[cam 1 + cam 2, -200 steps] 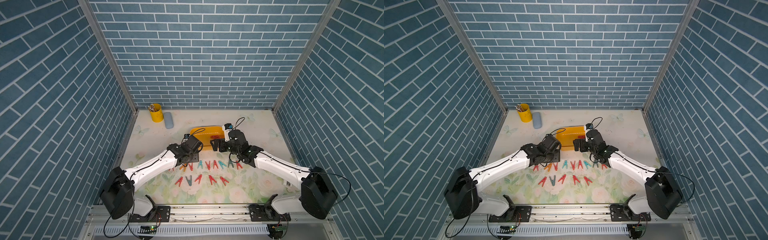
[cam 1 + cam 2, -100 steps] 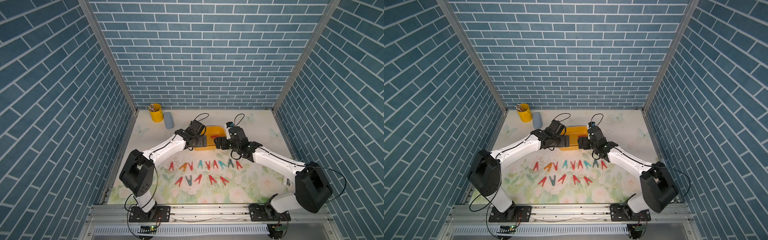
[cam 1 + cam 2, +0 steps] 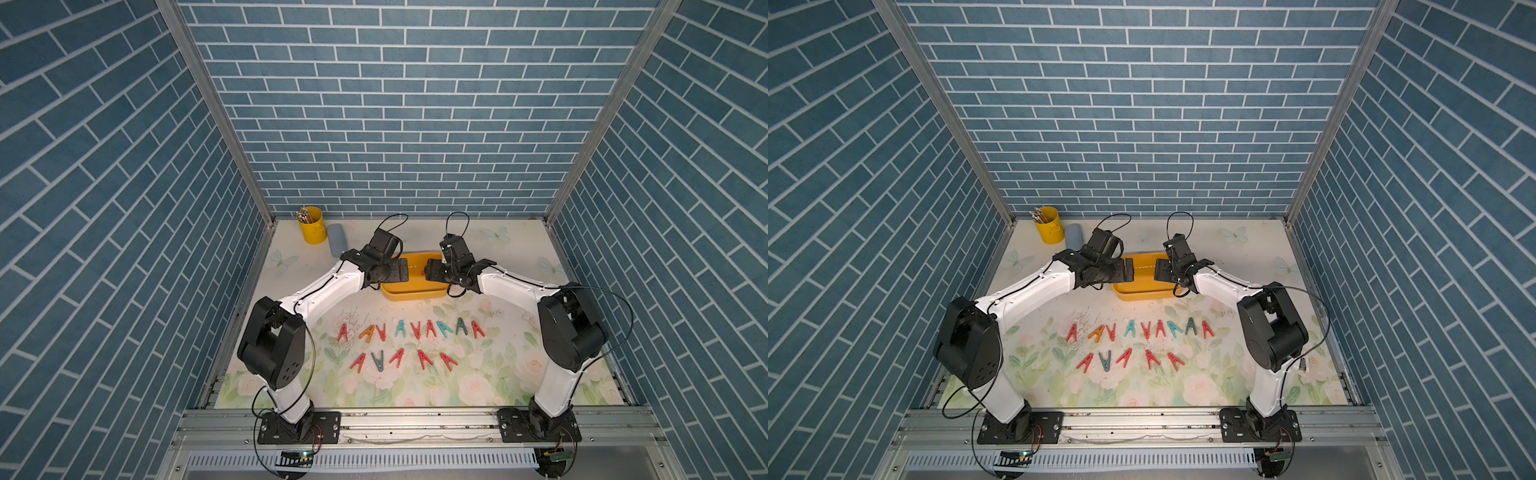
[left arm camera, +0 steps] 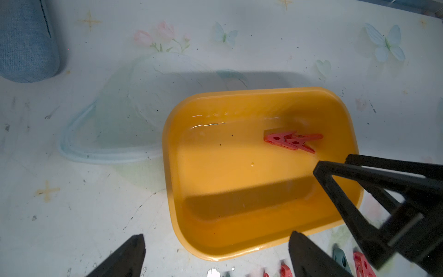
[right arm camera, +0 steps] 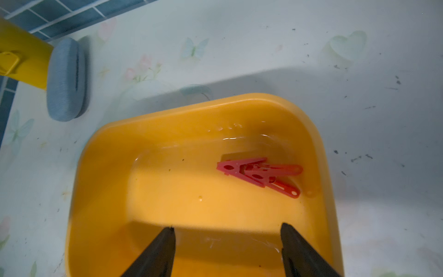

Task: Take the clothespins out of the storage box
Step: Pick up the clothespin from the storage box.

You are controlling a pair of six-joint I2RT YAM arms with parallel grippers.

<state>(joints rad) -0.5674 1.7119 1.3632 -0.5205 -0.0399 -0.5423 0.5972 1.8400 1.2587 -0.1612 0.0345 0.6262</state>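
Left wrist view: the left gripper [image 4: 217,236] hangs spread wide and empty above the near left corner of the glossy, round-cornered yellow storage box [image 4: 263,90]. Two red plastic clothespins [image 4: 292,141] lie overlapped near its far right corner, long axes seemingly along its length, with smooth open floor to their left. The right gripper [image 5: 227,226], parted and empty, hovers over its near side.

A robotics lab test booth: panels printed with blue brick [image 3: 399,104] wall in three sides, bare aluminium posts [image 3: 216,109] stand at the back corners, a floral sheet covers the tabletop [image 3: 478,386], and along the lower edge a left arm [image 3: 328,291] and right arm [image 3: 511,286] are bolted to a metal rail [image 3: 415,424].
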